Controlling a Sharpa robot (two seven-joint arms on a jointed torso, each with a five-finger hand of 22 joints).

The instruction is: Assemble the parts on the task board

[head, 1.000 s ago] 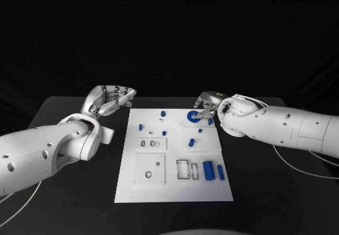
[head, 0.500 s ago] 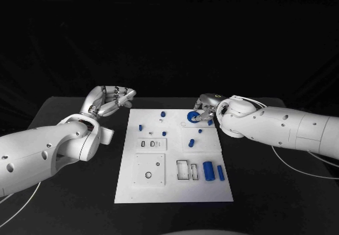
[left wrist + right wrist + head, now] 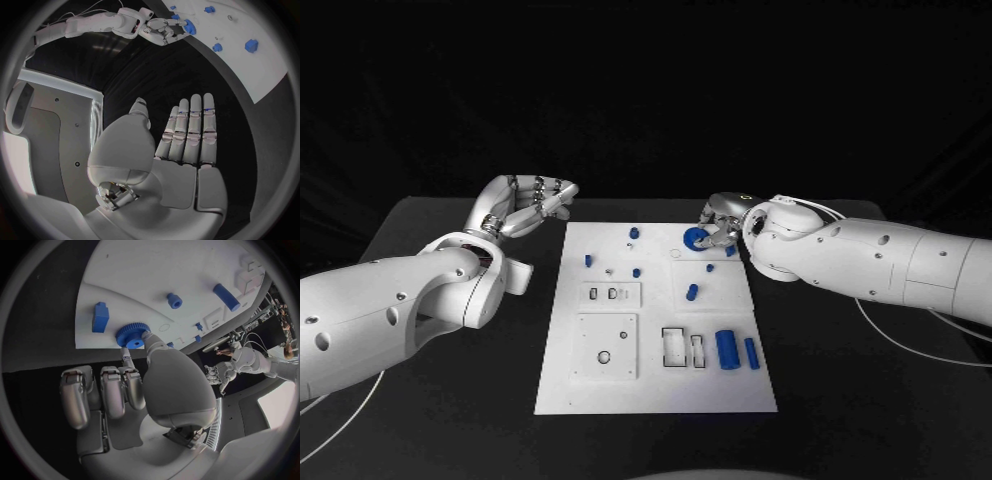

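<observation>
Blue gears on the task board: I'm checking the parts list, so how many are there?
1. The blue gear sits at the task board's far end, right of centre, pinched by the right hand. Another could be hidden under that hand.

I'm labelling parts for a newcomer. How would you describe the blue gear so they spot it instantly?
Start at the white board and go to its far right corner, where the right hand reaches in. The gear sits at its fingers: a round blue wheel with ridged rim and centre hole, wider than the pegs nearby.
</observation>
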